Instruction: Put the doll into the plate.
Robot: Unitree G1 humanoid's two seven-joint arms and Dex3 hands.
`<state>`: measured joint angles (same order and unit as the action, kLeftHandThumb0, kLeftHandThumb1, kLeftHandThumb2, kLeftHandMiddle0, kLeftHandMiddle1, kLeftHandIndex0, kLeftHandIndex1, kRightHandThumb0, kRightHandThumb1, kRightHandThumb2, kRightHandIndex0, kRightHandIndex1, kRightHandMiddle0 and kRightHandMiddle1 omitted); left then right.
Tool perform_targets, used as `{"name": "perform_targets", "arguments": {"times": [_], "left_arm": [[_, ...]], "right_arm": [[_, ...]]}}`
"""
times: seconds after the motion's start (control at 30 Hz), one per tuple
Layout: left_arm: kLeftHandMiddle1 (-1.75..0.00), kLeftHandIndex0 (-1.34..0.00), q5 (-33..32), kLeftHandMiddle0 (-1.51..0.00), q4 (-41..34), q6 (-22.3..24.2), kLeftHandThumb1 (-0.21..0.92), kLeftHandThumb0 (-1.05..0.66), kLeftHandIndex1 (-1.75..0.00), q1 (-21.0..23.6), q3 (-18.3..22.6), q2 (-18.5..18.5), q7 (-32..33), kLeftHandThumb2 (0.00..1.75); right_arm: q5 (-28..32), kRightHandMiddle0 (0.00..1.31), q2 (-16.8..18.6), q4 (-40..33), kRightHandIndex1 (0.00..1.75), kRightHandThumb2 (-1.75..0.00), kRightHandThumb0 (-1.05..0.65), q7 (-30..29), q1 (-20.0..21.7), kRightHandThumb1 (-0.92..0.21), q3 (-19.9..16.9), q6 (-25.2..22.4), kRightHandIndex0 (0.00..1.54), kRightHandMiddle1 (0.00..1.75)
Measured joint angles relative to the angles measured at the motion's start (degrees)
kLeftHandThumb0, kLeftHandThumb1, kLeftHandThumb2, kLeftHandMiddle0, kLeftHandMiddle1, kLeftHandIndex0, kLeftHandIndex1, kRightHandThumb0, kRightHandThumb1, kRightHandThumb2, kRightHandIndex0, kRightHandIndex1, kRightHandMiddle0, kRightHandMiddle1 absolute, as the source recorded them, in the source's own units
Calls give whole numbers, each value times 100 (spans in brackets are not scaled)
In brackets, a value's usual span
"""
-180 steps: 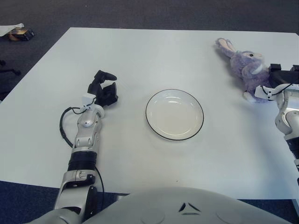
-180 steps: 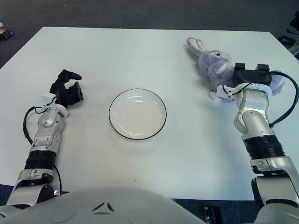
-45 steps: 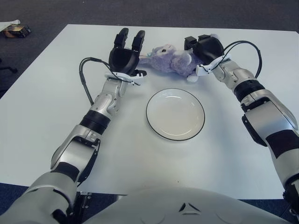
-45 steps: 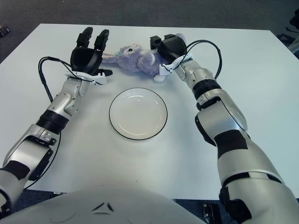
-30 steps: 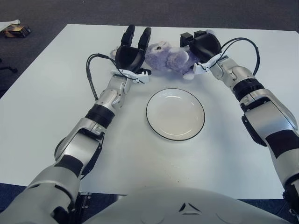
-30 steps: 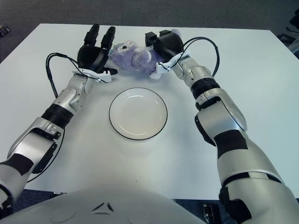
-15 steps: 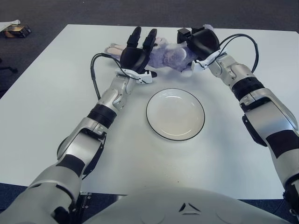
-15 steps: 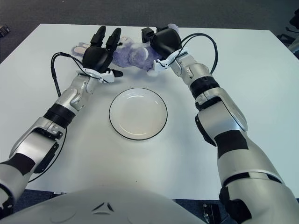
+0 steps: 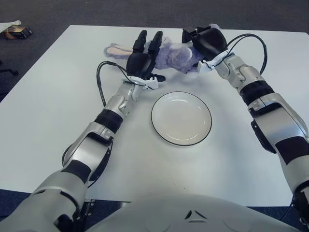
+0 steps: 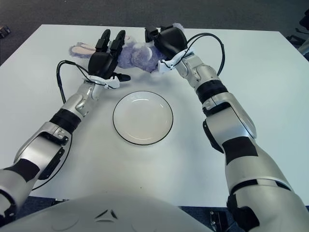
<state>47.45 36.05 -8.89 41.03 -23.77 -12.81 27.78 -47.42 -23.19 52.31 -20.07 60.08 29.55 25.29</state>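
Doll first in name only, since the biggest thing in view is the broad white rectangular table (image 9: 48,106), which fills most of both views with dark grey carpet (image 9: 96,12) around its far edge. On the carpet at the far left lies a small brown object (image 9: 17,33), too small to identify.

Next in size are the 2 silver-and-black arms, both stretched forward over the table so that they converge near its far middle.

Between them, near the table's centre, sits the round white plate with a thin dark rim (image 9: 181,118); it holds nothing.

Just beyond the plate is the purple plush rabbit doll (image 9: 176,55), lying on its side between the 2 hands, with its pale pink-lined ears (image 9: 116,49) trailing out to the left past the left hand. The doll is outside the plate, close to the plate's far rim but not overlapping it.

The black left hand (image 9: 142,60) is at the doll's left side, its fingers (image 9: 148,41) extended straight and almost fully open, pressed against the plush without closing around it. The black right hand (image 9: 205,41) is at the doll's right end, its fingers curled over the plush body and gripping it.
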Motion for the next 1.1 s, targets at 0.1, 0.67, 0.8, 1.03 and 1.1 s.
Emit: {"name": "perform_targets", "arguments": {"times": [0.1,0.67,0.8,1.03,1.1], "left_arm": [[-3,0,-25,-5,89,-2,65,-92,0,31,1,45,78,35],[-88,0,-96,0,892,-182,38,-70,-1,384,-7,335,1131,77],[-112,0,-90,0,1129,-159,38,-60,-16,498,-18,414,1342,84],[-160,0,-12,-38,1597,33,46,12,-93,802,-92,564,1757,97],[-168,0,-20,-47,1754,45,43,30,-114,900,-95,618,1881,110]], "right_arm": [[10,60,-7,-78,159,-159,0,93,-35,-3,-55,2,87,175],[73,61,-169,-409,159,-159,0,91,-115,-3,-148,216,87,175],[93,61,-214,-498,157,-159,0,192,-154,-3,-167,273,88,175],[202,62,-238,-731,158,-160,0,489,-339,-2,-312,218,88,175],[256,62,-262,-868,159,-161,0,605,-408,-2,-365,170,88,175]]}}
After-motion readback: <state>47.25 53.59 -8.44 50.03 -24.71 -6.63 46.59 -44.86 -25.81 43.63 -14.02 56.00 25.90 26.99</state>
